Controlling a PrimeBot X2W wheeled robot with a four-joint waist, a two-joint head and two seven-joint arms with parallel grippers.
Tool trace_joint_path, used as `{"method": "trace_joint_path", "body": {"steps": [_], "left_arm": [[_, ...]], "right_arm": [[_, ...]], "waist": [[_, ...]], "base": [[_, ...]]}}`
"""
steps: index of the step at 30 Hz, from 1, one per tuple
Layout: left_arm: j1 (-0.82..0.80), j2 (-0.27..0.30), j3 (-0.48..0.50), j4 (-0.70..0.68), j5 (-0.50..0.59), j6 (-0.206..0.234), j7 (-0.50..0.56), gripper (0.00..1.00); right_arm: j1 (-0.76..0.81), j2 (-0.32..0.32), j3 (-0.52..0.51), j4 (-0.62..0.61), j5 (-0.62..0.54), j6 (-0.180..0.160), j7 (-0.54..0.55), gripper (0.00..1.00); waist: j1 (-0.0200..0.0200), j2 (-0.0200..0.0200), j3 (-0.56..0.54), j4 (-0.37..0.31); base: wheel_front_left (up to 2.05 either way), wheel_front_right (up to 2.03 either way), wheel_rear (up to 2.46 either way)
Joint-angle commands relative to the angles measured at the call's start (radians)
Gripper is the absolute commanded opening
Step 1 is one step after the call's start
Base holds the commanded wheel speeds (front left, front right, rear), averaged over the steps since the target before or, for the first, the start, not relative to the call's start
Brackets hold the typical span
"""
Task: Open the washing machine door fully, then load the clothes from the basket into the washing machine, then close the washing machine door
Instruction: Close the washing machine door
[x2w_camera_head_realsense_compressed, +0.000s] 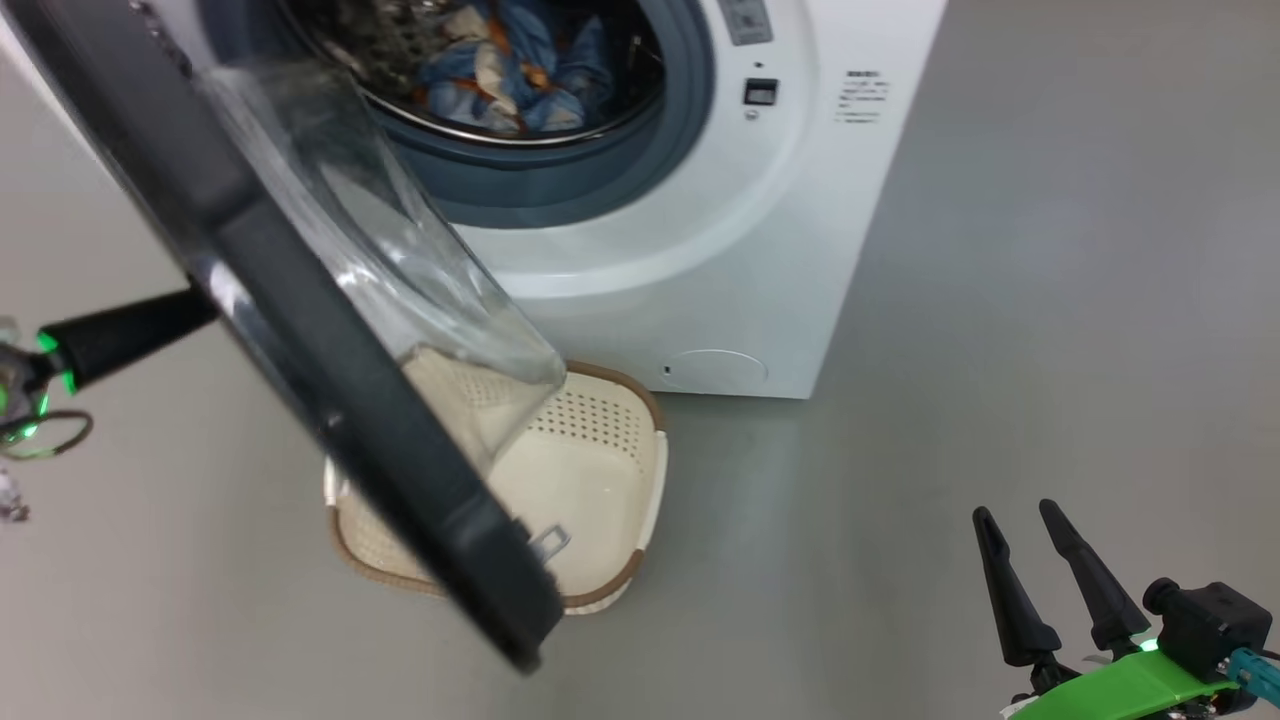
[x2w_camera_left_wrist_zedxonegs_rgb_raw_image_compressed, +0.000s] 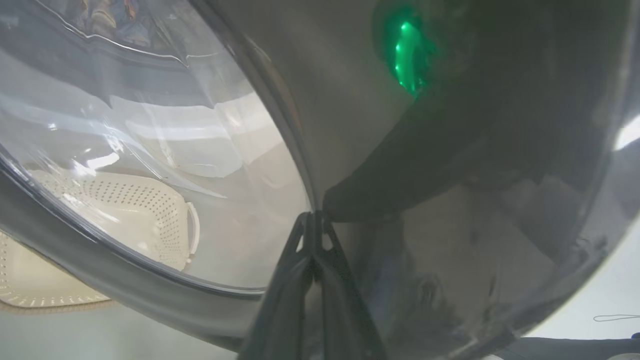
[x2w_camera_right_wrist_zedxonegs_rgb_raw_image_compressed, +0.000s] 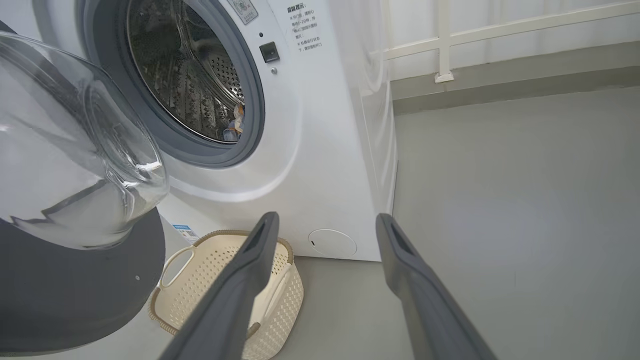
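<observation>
Left end effector (x2w_camera_left_wrist_zedxonegs_rgb_raw_image_compressed: 314, 216) at glossy door (x2w_camera_head_realsense_compressed: 335, 390)

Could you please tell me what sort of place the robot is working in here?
Probably a laundry area, perhaps a test room: a white front-loading washing machine stands on a grey floor, a perforated cream basket sits before it, and a white rail runs behind it.

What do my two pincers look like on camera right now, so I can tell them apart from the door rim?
Each pincer has two long, dark, tapering fingers. The right pincer sits on a bright green bracket with a black boxy module and a teal connector. The left pincer carries green lights and a thin wire loop at its base.
</observation>
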Motion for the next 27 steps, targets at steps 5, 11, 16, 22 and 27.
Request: {"method": "trace_joint_path", "body": {"steps": [5,11,16,22,27], "left_arm": [[-0.132,-0.004,0.023,0.035,0.040,-0.004,-0.058,0.00],[-0.219,-0.041,-0.002,0.122,0.095,-0.004,-0.137,0.00],[-0.245,-0.050,-0.014,0.167,0.110,-0.004,-0.180,0.00],[-0.219,-0.043,-0.027,0.189,0.109,-0.004,-0.206,0.00],[-0.141,-0.024,-0.027,0.184,0.098,-0.004,-0.227,0.00]], "right_arm": [[-0.032,0.010,0.011,-0.030,-0.012,0.003,-0.005,1.00],[-0.048,0.028,0.008,-0.031,-0.013,0.003,-0.005,1.00],[-0.052,0.036,0.006,-0.029,-0.014,0.003,-0.005,1.00],[-0.048,0.034,0.002,-0.025,-0.013,0.003,-0.005,1.00],[-0.038,0.026,0.010,-0.021,-0.012,0.003,-0.005,1.00]], "waist": [[0.0000,-0.0001,0.038,-0.089],[0.0000,-0.0001,0.060,-0.155],[0.0000,-0.0001,0.059,-0.174],[0.0000,-0.0001,0.039,-0.167],[0.0000,-0.0001,0.009,-0.144]], "base": [[0.00,0.00,0.00],[0.00,0.00,0.00],[0.00,0.00,0.00],[0.00,0.00,0.00],[0.00,0.00,0.00]]}}
